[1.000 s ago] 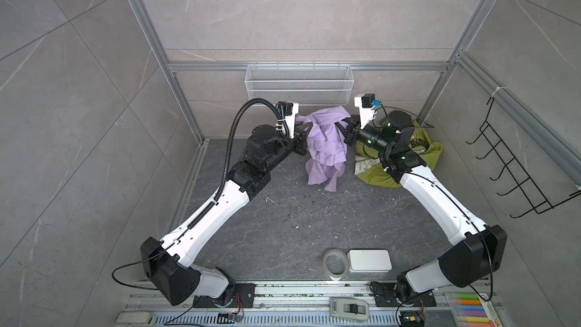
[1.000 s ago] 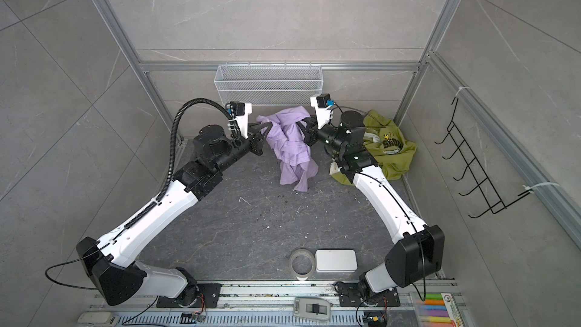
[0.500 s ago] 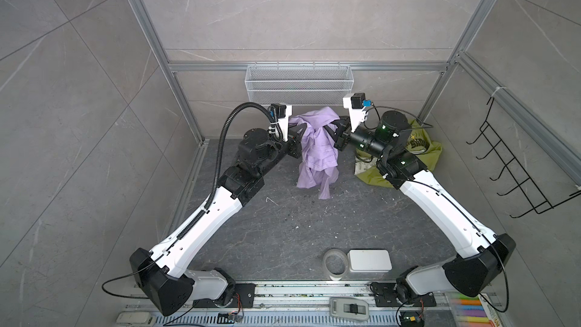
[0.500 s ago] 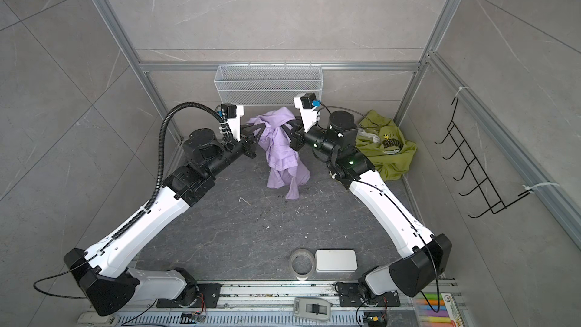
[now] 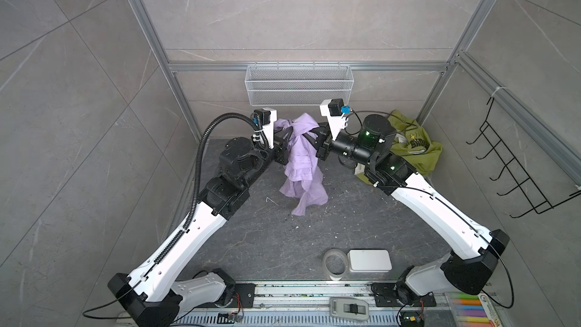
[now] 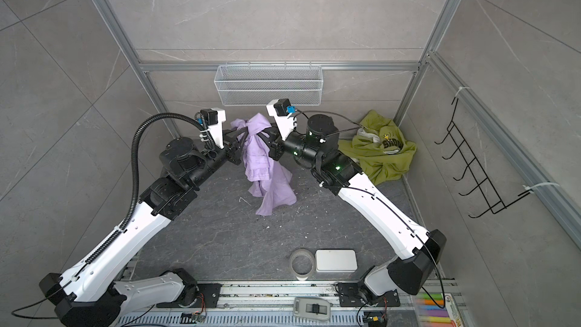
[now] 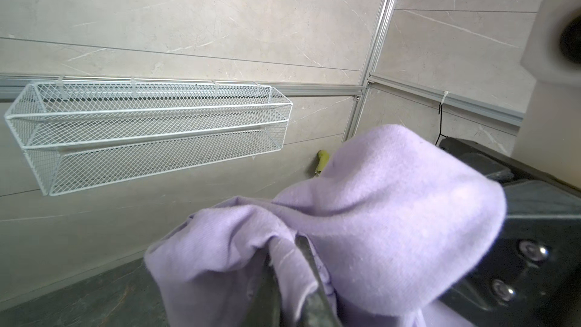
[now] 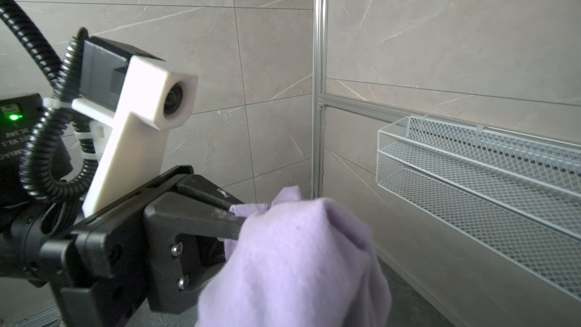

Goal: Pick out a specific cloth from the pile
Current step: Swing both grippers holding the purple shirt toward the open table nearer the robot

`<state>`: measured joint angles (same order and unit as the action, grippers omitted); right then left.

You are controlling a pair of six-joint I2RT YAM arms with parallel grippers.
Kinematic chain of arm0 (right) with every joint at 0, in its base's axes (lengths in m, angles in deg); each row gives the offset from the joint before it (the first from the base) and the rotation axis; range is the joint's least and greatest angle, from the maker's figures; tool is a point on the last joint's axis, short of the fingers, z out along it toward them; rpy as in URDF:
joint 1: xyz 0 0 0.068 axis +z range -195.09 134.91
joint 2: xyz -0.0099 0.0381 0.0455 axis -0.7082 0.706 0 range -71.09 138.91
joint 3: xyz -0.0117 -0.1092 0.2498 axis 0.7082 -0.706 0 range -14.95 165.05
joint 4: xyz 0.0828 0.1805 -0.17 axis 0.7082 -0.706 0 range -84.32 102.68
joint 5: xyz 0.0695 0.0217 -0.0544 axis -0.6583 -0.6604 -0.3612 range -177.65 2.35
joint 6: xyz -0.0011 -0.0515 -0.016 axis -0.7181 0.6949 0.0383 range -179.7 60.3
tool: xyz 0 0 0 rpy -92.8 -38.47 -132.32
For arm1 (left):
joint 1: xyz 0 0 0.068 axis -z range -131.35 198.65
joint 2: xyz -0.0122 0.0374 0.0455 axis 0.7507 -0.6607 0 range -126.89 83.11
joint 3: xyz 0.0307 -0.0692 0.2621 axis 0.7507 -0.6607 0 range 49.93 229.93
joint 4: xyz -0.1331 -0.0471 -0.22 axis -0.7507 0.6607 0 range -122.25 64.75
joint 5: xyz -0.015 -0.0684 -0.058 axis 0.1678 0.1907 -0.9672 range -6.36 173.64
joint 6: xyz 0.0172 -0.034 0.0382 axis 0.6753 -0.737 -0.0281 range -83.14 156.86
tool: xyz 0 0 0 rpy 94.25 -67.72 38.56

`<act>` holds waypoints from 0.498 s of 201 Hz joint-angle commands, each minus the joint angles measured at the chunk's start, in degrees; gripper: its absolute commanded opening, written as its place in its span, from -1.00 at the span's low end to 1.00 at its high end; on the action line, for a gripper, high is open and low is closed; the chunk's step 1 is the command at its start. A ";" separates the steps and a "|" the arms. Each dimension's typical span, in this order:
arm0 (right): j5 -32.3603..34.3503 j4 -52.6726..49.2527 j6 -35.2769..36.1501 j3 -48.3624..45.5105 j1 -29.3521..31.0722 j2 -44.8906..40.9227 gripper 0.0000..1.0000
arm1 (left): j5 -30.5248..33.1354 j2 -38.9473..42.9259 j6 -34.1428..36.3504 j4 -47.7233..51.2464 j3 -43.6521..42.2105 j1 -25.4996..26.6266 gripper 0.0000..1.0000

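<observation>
**Position.** We find the cloth [image 5: 302, 168] clear of the pile [image 5: 418, 152]. It is held in the air at the far middle of the scene, below the wire basket [image 5: 298, 89]. The olive-green pile lies well apart in the far right corner.

**Pincers.** The left gripper [image 5: 286, 133] is clamped on a bunched fold at the top of the cloth. The left wrist view shows one of its fingers [image 7: 306, 265] buried in lavender fabric. The right gripper [image 5: 311, 136] meets the same bunch from the right, and we judge it closed on the cloth as well, though the fabric drapes over its tips. The two grippers stand very near each other.

**Orientation.** The long axis of the cloth runs downward from the pinched bunch. In both top views this reads as far to near. The narrow tail points down and toward the near side. We cannot tell whether that tail touches the table [image 5: 251, 240] or hangs just above it.

**Risks noted.**
- Both holds are on a thin gathered fold. If the arms pull apart unevenly, the fabric could slide out of one pincer and leave the garment swinging from the other.
- The grippers are so close that a small inward move could knock the fingers together.
- A low carry may drag the tail across the table and tug at the grip.
- The right arm [image 5: 377, 155] passes just beside the green pile, so a sweep to the right could catch that garment and carry it along.
</observation>
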<state>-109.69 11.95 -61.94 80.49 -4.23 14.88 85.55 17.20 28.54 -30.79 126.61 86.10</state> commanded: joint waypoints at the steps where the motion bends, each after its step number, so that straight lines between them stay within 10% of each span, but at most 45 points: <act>1: 0.97 0.29 1.72 4.94 1.23 1.58 -1.00 | 0.94 3.20 1.46 -0.16 -1.73 -0.17 -1.00; 100: 1.38 -4.99 1.98 18.15 6.30 12.63 -1.00 | 7.53 15.70 2.21 5.58 -12.33 -0.14 -1.00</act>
<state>-108.44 5.96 -61.11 95.12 0.47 25.83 91.35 29.74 28.70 -26.95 113.89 85.95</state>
